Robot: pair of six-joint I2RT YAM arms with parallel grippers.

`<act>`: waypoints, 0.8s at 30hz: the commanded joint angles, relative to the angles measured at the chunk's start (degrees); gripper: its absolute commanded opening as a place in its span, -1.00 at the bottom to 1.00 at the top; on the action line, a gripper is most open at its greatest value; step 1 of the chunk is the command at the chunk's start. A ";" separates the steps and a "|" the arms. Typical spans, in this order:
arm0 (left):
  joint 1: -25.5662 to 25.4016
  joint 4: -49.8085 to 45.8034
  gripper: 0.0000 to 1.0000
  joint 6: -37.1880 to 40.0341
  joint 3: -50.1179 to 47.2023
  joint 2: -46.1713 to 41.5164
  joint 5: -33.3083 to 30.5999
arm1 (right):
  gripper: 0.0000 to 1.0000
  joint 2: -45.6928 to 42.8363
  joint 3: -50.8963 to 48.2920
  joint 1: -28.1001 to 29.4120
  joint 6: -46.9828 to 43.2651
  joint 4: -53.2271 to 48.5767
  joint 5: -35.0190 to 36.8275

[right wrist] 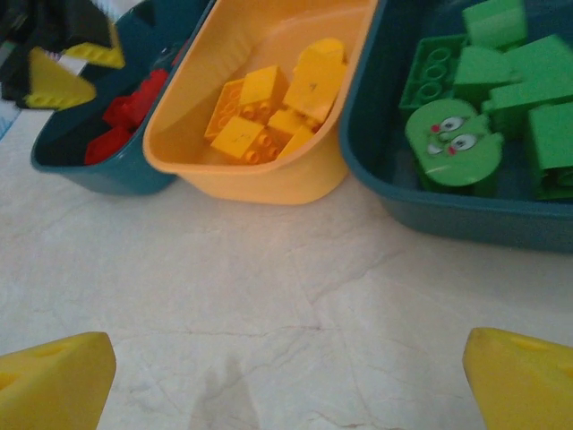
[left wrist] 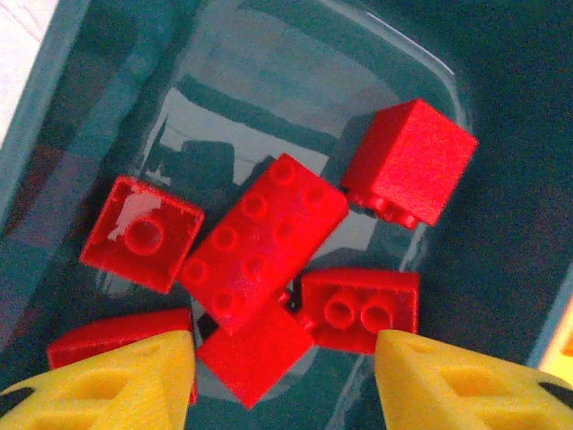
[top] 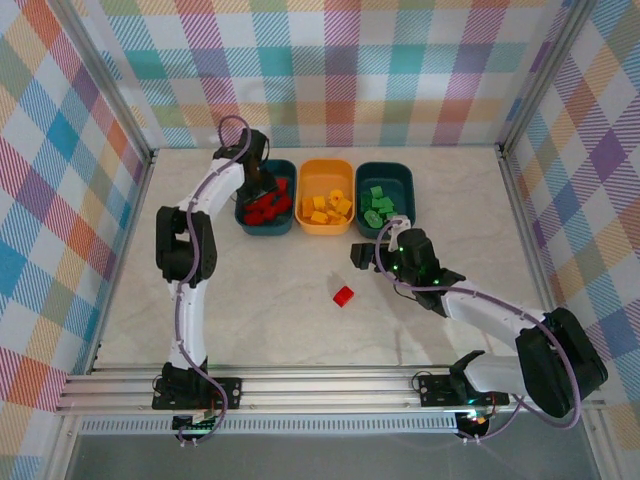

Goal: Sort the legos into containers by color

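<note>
The three tubs are standing side by side at the far end of the table, each with its long axis running away from the arm bases. The left tub is carrying red bricks, the orange tub yellow bricks, and the right tub green bricks. One stray brick, red, is lying alone on the table, skewed to the table's edge; it is too small for you to tell its long axis.

Your left end effector is hovering released over the left tub, its yellow fingertips spread wide and gripping nothing. Just ahead of it the long brick is lying studs up with eight studs showing. Its long axis is running diagonally from lower left to upper right in the wrist view, and its lower end is pointing into the gap between the fingertips. A smooth-faced brick is lying in that gap, down in the tub, touching the long brick's lower end.

Your right end effector is also released, its fingertips wide apart over bare table, facing the tubs, which are sitting near and ahead of it. The stray brick is lying near it, to its left and closer to the bases.

Among the green bricks a round piece is showing a printed face with eyes and a smile. A dark mark on one yellow brick is too blurred to read.
</note>
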 commanded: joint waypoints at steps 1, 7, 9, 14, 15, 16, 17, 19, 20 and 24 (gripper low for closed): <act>-6.11 4.51 0.26 3.61 -7.03 -14.14 0.34 | 0.99 -2.38 -0.61 0.27 1.56 -1.64 7.34; -26.56 22.90 0.59 12.56 -37.10 -31.04 -8.64 | 0.99 -5.91 -2.93 -0.30 7.88 -5.58 20.75; -33.51 27.59 0.70 14.89 -44.04 -31.76 -10.11 | 0.99 -6.79 -3.51 -1.34 9.58 -6.46 21.53; -41.26 25.08 0.80 19.86 -44.54 -25.32 -11.13 | 0.99 -7.70 -4.00 -2.10 10.14 -6.85 21.62; -41.77 24.59 0.76 20.32 -44.13 -23.98 -10.56 | 0.99 -7.89 -4.04 -2.12 10.19 -6.99 22.09; -42.06 24.27 0.71 20.87 -43.77 -22.99 -9.74 | 0.99 -8.08 -4.05 -2.21 10.19 -7.05 22.39; -42.39 24.26 0.68 21.50 -43.76 -22.06 -8.86 | 0.99 -8.39 -4.18 -2.36 10.29 -7.17 22.50; -43.09 24.96 0.65 22.18 -43.97 -20.38 -8.13 | 0.99 -8.95 -4.44 -2.48 10.35 -7.23 22.46; -43.26 25.02 0.62 22.31 -43.78 -19.44 -9.07 | 0.99 -9.11 -4.56 -2.56 10.34 -7.14 22.51; -43.63 24.75 0.41 22.81 -42.17 -15.81 -12.59 | 0.99 -8.76 -4.55 -2.64 10.47 -6.73 21.77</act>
